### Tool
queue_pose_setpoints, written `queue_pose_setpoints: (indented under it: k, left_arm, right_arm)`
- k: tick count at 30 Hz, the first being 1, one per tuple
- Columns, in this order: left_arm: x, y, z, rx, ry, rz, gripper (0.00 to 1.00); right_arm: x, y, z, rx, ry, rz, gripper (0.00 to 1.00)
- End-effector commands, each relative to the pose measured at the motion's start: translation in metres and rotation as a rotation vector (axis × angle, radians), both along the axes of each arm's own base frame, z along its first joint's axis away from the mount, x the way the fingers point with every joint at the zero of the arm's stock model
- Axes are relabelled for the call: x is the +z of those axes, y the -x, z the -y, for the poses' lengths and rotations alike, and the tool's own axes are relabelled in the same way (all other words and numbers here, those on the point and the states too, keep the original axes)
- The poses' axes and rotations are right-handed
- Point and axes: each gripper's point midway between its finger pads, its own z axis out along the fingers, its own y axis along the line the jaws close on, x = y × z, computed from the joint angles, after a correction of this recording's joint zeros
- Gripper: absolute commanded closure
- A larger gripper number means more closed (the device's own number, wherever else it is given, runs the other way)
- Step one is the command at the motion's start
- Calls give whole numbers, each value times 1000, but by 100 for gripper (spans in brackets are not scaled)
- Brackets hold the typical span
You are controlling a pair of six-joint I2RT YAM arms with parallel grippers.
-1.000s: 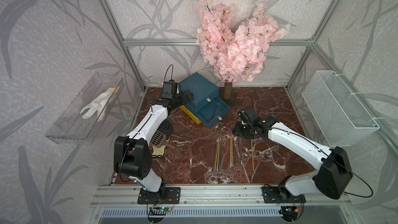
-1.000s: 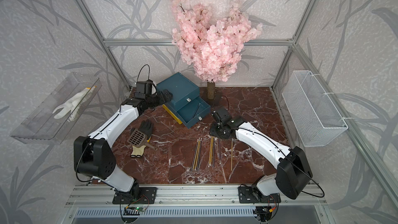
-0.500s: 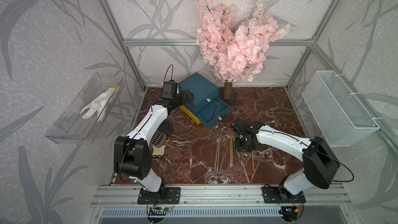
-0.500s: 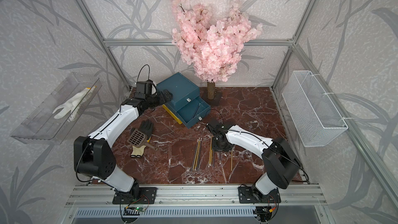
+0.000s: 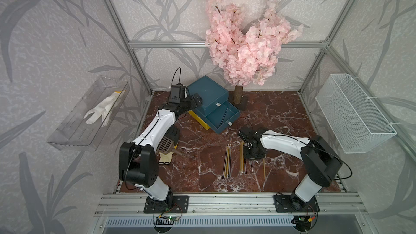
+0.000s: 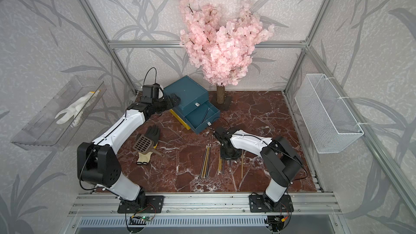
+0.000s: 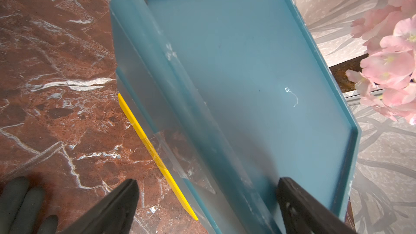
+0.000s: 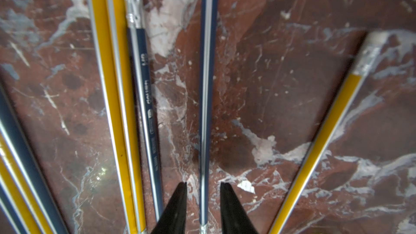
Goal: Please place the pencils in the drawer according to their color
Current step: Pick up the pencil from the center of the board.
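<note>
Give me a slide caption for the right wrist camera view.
Right gripper straddles a dark blue pencil on the marble table, yellow pencils either side.

Yellow, dark pencils parallel near teal drawer; middle compartment pulled out, one pencil inside.

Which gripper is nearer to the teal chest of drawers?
Left. The left gripper is open astride the top edge of the teal chest. The right gripper is apart from it, down over the pencils lying in front.
</note>
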Motion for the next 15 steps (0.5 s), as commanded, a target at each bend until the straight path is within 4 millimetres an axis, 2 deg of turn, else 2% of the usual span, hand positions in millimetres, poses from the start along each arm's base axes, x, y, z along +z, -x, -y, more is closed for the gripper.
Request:
queue_pose_setpoints:
  k: [1,5,13,15]
  left_arm:
    - [-64,33,-6,-23,-78,-231,0]
    - [-64,33,-6,-23,-79,-231,0]
    - [-65,34,-7,-21,-81,-231,0]
    - [-65,34,-7,-21,-79,-233,0]
  right_arm:
    - [-8,-2,2,20,32,-6,73]
    - [-17,1,5,24,54,-30,77]
    - [-29,12,7,0,40,-63,100]
    - [-28,15,8,-4,33,-66,100]
